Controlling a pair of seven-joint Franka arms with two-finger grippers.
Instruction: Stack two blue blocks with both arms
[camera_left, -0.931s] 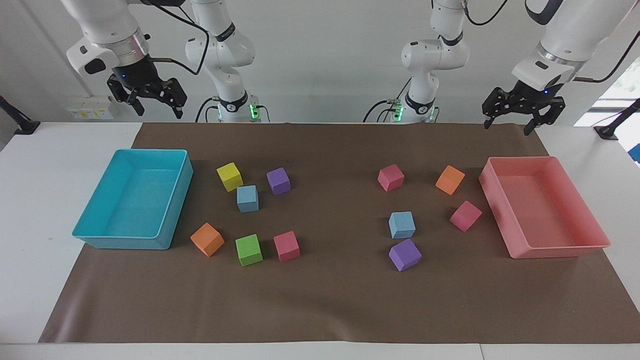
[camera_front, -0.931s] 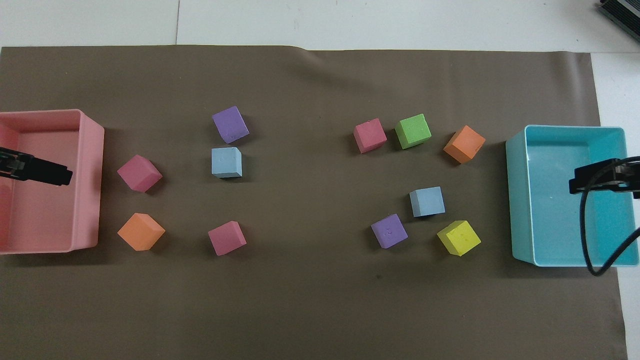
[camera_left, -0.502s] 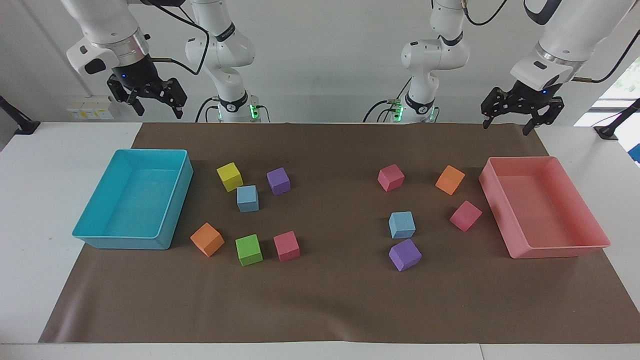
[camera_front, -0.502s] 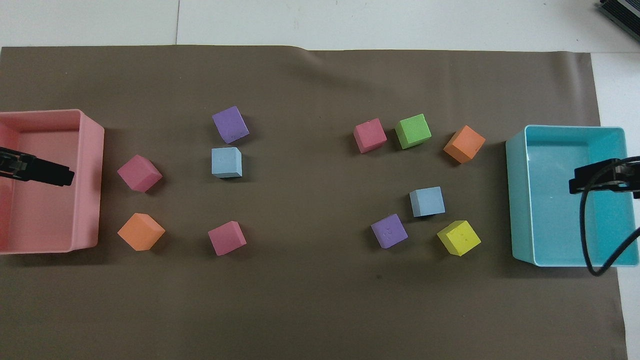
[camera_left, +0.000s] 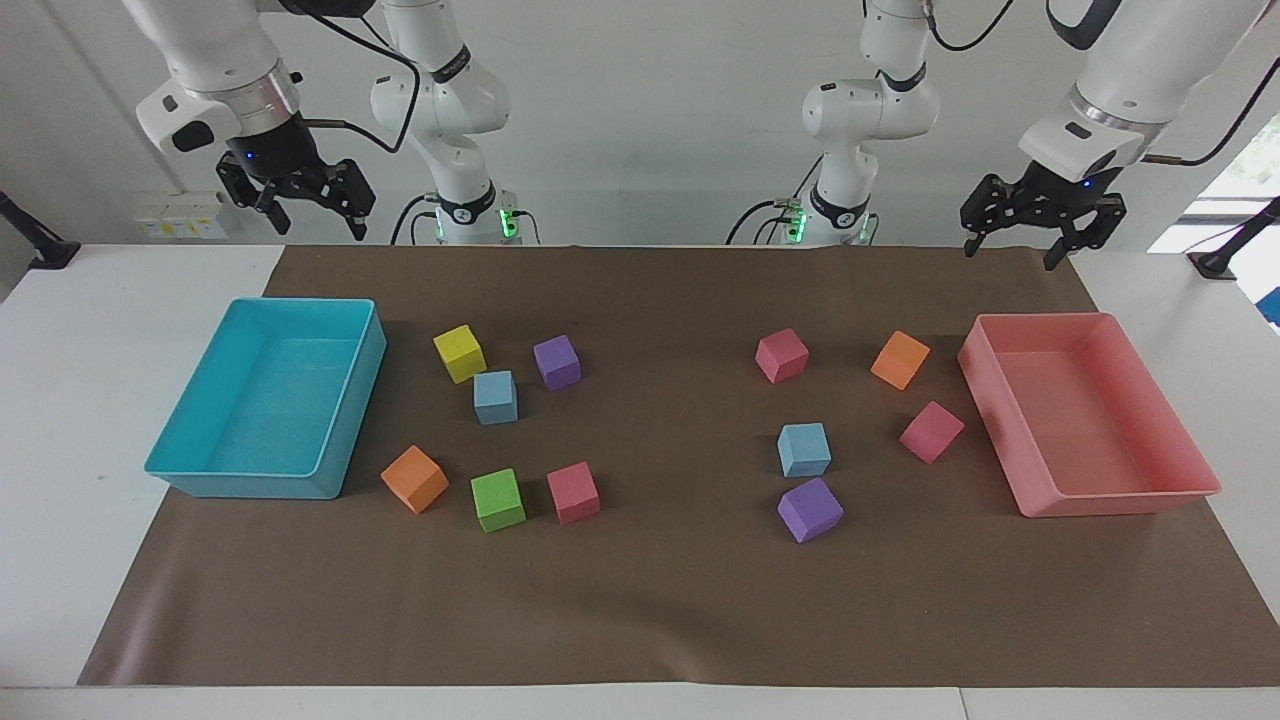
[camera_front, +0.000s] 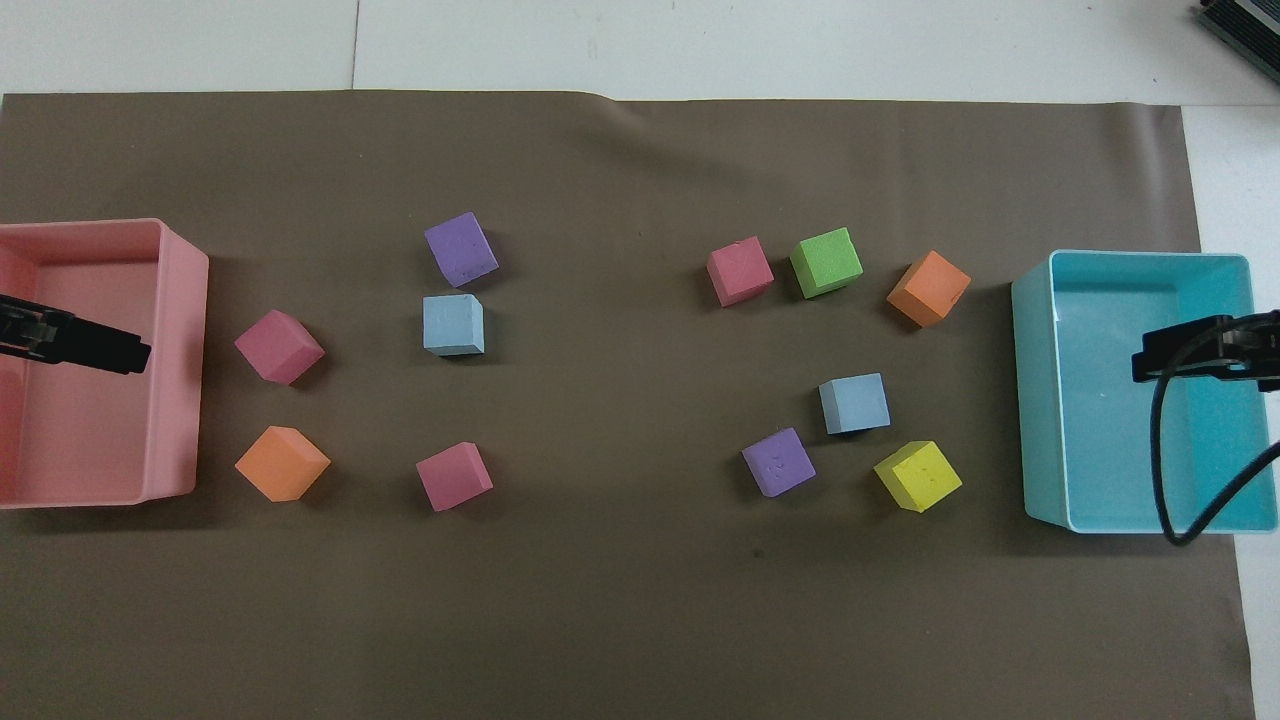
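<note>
Barely shifted since earlier, the right gripper (camera_left: 313, 208) and left gripper (camera_left: 1018, 236) hover raised at the robots' edge corners, fingers apart, leaving both blue blocks (camera_left: 495, 397) (camera_left: 804, 449) unobstructed

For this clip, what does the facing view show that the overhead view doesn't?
The facing view shows more of both arms, with the left gripper and right gripper raised, jaws open, holding nothing. Only the overhead view shows a dark device at the table's corner. Both show two blue blocks apart on the brown mat, unstacked, with the turquoise tray and pink tray at the ends.
</note>
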